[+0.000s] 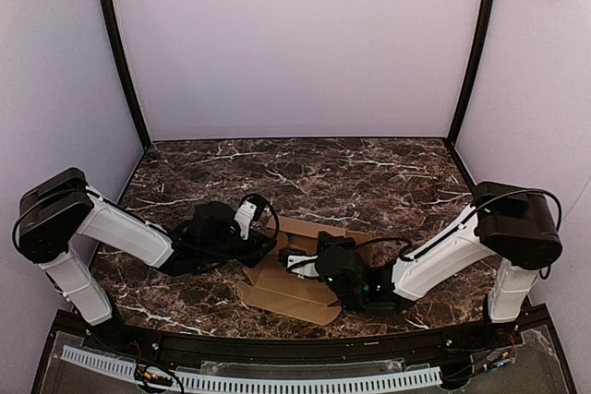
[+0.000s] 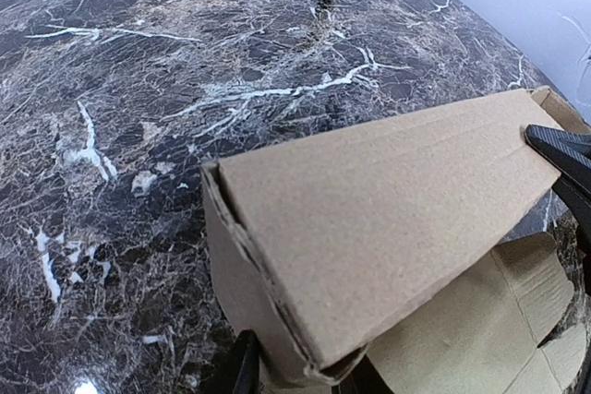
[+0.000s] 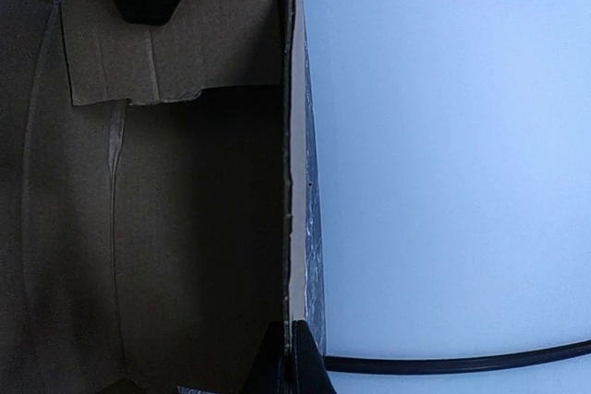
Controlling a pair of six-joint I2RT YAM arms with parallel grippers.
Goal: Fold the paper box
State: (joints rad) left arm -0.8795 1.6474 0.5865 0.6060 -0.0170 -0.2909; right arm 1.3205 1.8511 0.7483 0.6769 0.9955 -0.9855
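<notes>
The paper box [image 1: 294,291] is plain brown cardboard, partly folded, lying at the table's front middle between my two grippers. My left gripper [image 1: 265,239] is at its left end. In the left wrist view my left gripper [image 2: 309,380] is closing on the near corner of a folded-up double wall of the box [image 2: 388,219]. My right gripper [image 1: 294,261] is at the box's middle. In the right wrist view my right gripper [image 3: 292,364] is shut on the thin edge of an upright wall [image 3: 185,228]. My left gripper is near the wall's far end.
The dark marble table [image 1: 305,173] stretches behind the box to pale back and side walls. Black posts [image 1: 118,53] stand at the back corners. A black cable [image 3: 462,362] crosses the right wrist view. Flat flaps of the box [image 2: 480,320] lie on the table below the raised wall.
</notes>
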